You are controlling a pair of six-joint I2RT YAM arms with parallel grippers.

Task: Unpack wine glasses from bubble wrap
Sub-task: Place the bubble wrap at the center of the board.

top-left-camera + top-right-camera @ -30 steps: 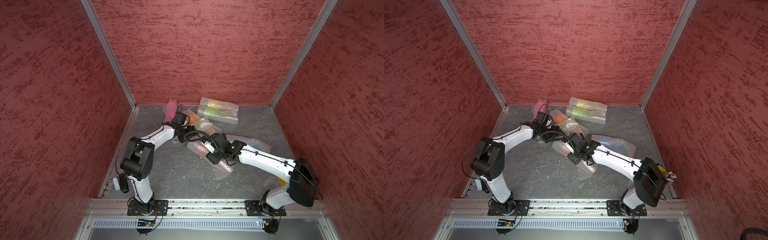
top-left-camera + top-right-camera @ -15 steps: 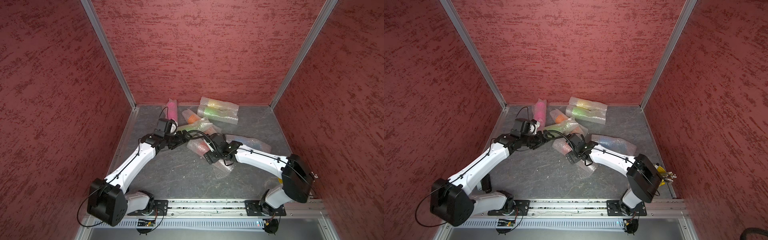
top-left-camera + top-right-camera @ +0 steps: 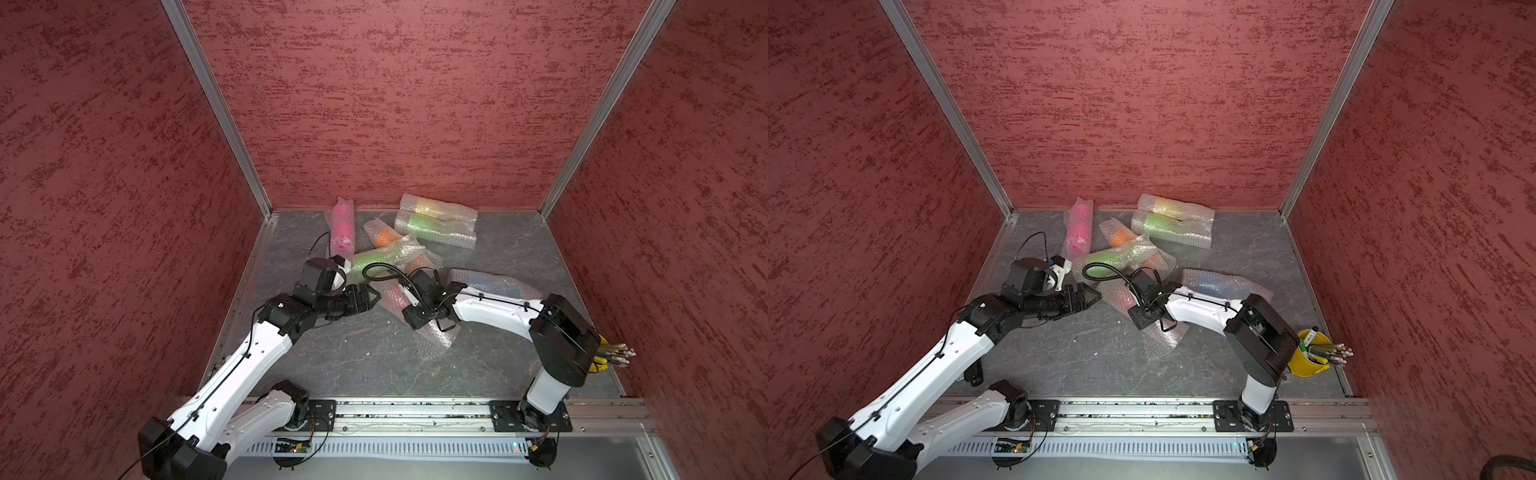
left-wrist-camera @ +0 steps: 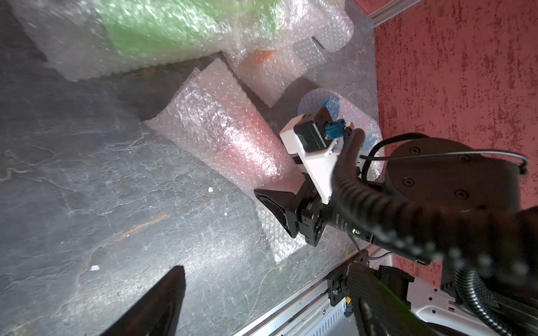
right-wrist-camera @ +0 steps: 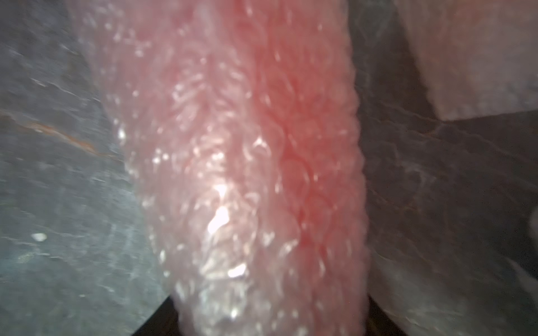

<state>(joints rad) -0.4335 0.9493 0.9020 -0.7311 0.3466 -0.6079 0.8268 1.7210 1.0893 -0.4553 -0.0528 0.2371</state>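
Right, nearest me the left gripper (image 3: 371, 297) hangs wide open and empty; just beyond, the right gripper (image 5: 269, 318) is closing its jaws round the bubble wrap (image 4: 201, 116) sleeving the red goblet (image 4: 247, 145), which lies on the table (image 3: 353, 365); more wrapped goblets (image 3: 432, 222) lie by the back wall

Grey stone-look tabletop (image 3: 357, 361) carries bubble-wrapped goblets lying flat, upper ctr to ctr-right of both top views: pink (image 3: 344, 226), yellow (image 3: 432, 205), upper green (image 3: 424, 226), orange (image 3: 384, 237), lower green (image 3: 374, 259), red (image 3: 390, 297), blue (image 3: 494, 284); loose wrap sheet (image 3: 436, 345) at ctr; yellow utensil cup (image 3: 1308, 361) lower right.
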